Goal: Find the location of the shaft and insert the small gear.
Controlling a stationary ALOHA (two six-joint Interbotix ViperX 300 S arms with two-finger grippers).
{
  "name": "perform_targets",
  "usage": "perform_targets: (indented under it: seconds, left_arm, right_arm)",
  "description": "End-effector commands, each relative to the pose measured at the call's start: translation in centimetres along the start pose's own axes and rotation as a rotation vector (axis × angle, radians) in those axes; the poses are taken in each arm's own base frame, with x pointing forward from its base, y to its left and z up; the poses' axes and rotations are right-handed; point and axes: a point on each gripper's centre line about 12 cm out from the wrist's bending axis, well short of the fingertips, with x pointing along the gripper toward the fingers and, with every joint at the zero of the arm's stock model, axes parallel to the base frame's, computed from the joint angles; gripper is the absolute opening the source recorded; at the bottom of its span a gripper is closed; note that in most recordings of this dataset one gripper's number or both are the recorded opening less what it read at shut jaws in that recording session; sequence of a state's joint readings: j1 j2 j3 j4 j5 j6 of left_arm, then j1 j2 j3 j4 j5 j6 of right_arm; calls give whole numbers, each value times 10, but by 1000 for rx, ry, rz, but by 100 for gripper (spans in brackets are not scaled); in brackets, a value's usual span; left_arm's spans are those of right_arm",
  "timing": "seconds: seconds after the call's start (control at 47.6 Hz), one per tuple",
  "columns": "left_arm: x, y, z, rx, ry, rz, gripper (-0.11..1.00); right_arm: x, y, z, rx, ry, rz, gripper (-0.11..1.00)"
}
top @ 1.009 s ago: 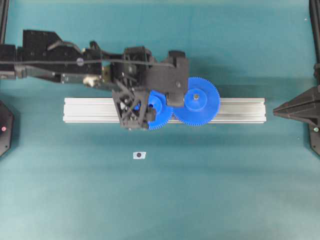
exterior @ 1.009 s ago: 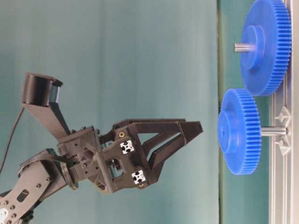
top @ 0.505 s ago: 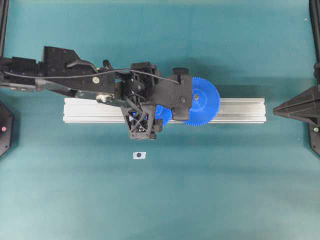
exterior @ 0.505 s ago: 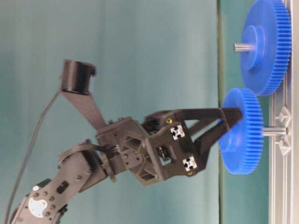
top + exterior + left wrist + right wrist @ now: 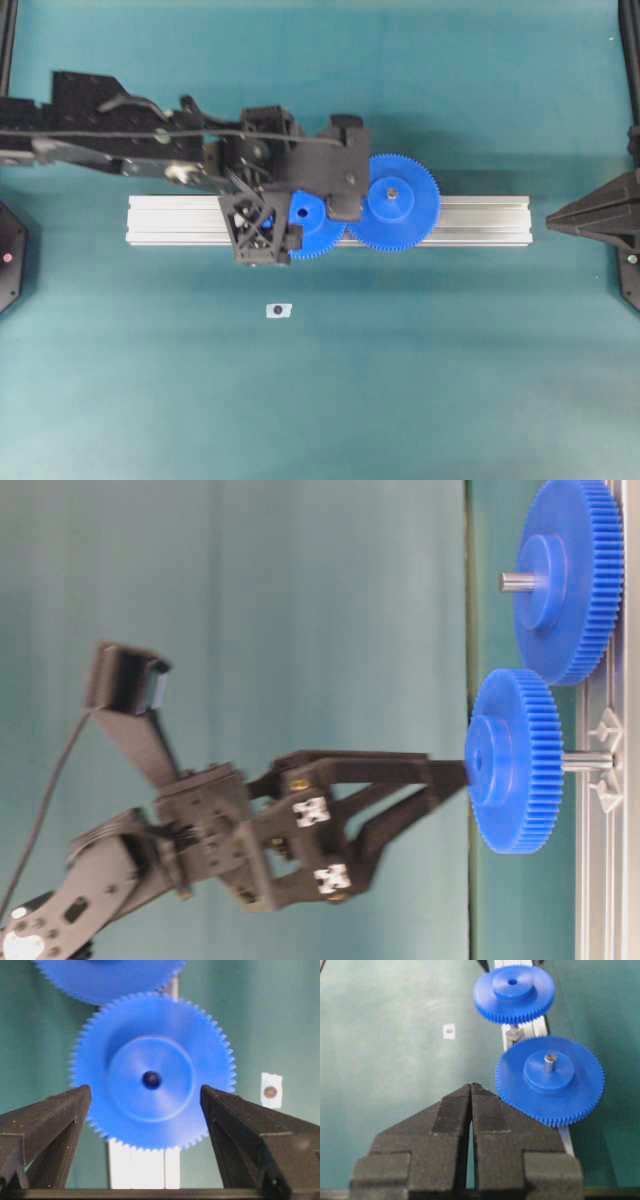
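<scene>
The small gear (image 5: 320, 233) sits on the shaft (image 5: 586, 762), which stands up from the aluminium rail (image 5: 480, 220). In the right wrist view the shaft (image 5: 514, 1034) shows just under the small gear (image 5: 514, 992). My left gripper (image 5: 448, 782) is open, its blurred fingertips just in front of the gear's hub face (image 5: 485, 760). In the left wrist view the small gear (image 5: 150, 1042) fills the gap of the left gripper (image 5: 145, 1091), beyond the tips. My right gripper (image 5: 471, 1087) is shut and empty, parked at the right edge (image 5: 558, 215).
A larger blue gear (image 5: 395, 205) with a grey pin stands on the rail right beside the small one, their teeth close. A small white tag with a dark dot (image 5: 278, 310) lies on the teal table in front of the rail.
The left gripper pushed in until its fingers straddled the small gear's rim, then drew back; its tips now sit at the hub face. The gear has not visibly shifted.
</scene>
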State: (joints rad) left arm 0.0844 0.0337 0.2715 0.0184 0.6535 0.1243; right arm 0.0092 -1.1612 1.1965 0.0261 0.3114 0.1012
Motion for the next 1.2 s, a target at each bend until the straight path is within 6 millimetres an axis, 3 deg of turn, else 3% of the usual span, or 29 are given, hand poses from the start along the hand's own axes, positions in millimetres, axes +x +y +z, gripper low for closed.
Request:
perform_targets:
  seconds: [0.0,0.505,0.988,1.177]
  left_arm:
    - [-16,3,8,1,-48,10,87]
    - [31,-6,-8,8,29,-10,87]
    - [16,19,-1,-6,-6,26,87]
    - [19,20,2,1,-6,27,87]
  right_arm:
    - [0,0,5,11,-12,0,3]
    - [1,0,5,13,-14,1,3]
    - [0,0,4,12,-14,-1,3]
    - [0,0,5,12,-17,-1,3]
